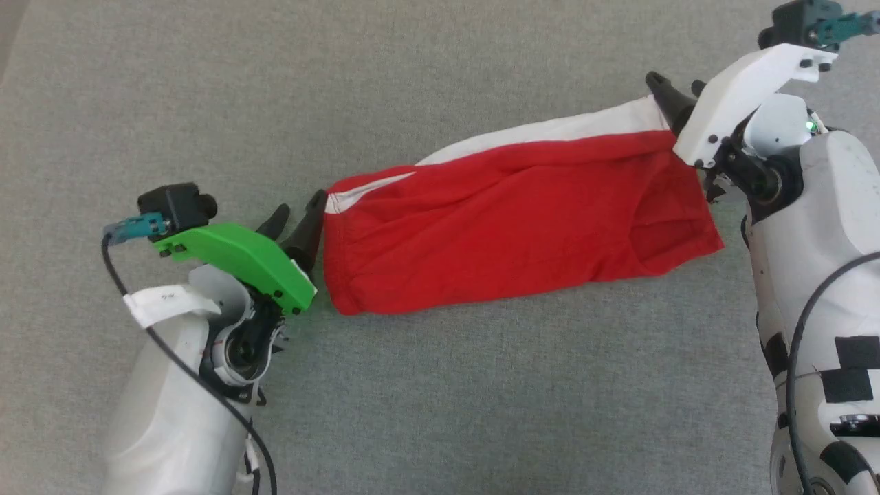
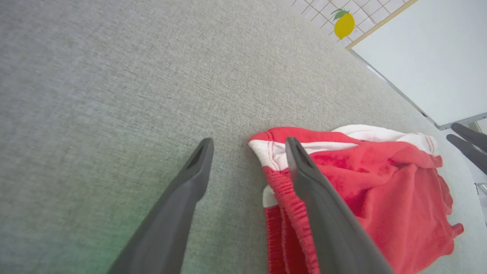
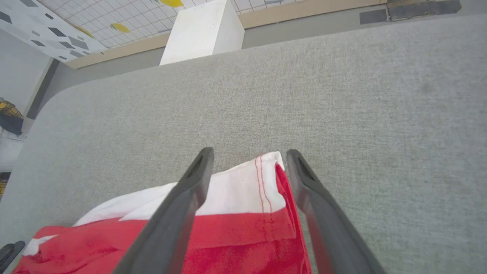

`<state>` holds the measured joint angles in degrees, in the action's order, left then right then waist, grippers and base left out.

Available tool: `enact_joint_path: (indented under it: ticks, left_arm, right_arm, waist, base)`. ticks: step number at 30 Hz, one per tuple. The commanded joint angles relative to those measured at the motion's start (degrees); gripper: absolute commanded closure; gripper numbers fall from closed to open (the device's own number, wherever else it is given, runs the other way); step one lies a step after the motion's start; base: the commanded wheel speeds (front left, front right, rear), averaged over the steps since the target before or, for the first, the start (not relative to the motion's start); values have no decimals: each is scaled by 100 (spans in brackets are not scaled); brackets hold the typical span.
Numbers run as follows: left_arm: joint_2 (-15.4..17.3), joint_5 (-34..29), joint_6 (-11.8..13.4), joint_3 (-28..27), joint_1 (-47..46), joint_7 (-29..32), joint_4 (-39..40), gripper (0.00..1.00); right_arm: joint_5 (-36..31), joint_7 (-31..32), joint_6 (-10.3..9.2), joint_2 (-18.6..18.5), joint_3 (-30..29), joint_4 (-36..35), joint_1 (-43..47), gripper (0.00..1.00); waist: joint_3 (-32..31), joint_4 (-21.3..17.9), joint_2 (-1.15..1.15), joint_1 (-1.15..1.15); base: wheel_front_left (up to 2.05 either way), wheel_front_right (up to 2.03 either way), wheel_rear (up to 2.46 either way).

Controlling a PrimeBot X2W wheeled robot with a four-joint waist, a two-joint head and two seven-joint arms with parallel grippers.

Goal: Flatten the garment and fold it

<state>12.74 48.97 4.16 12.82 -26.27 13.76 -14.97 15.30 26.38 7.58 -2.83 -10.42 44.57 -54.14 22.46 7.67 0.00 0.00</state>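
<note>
Grey woven fabric covered the work surface (image 1: 440, 405) nearest the robot. Just past it the left gripper (image 1: 301, 204) stood with its fingers spread wide, grasping nothing. The waistband corner of the garment (image 1: 509, 220) lay at its inner finger, though whether they touched could not be told. From there the red shorts ran lengthwise toward the other tool, lying down on the surface with the white stripe along the far edge and soft ridges across the middle. Farthest off, the right gripper (image 1: 675, 82) was likewise released, its fingers straddling the white hem corner.

The flattening step looked nearly done: the cloth was stretched end to end but not smooth. The next move probably called for pressing out those ridges, or pinching both corners low against the surface to start the fold.
</note>
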Motion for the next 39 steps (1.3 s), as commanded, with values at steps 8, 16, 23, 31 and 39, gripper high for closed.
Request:
enact_joint_path:
  ticks: [8, 16, 23, 31, 39]
  left_arm:
    - [647, -1355, 299, 77, 775, -1494, 679, 0]
    - [675, -2307, 778, 350, 1833, -2638, 1118, 0]
    - [431, -2173, 822, 389, 2185, -2741, 1192, 0]
    - [266, -2121, 649, 468, 1892, -2797, 1010, 0]
    - [147, -2102, 535, 510, 1676, -2831, 809, 0]
  right_arm:
    - [-158, -622, -9, -383, 283, -683, 1188, 0]
    - [-763, -241, -9, -498, 845, -1431, 2564, 0]
    - [-961, 351, -9, -412, 1041, -1713, 2668, 0]
    - [-1438, 751, -9, -418, 963, -1286, 2005, 0]
    - [-1743, 1225, -9, -417, 843, -581, 1827, 0]
  waist:
    - [-1151, -134, 0, 0]
    - [-1451, -193, 0, 0]
    - [-1270, -84, 0, 0]
    - [-887, 192, 0, 0]
    - [-656, 386, 0, 0]
  base:
    - [0, 0, 0]
    - [0, 0, 0]
    - [0, 0, 0]
    - [0, 0, 0]
    - [0, 0, 0]
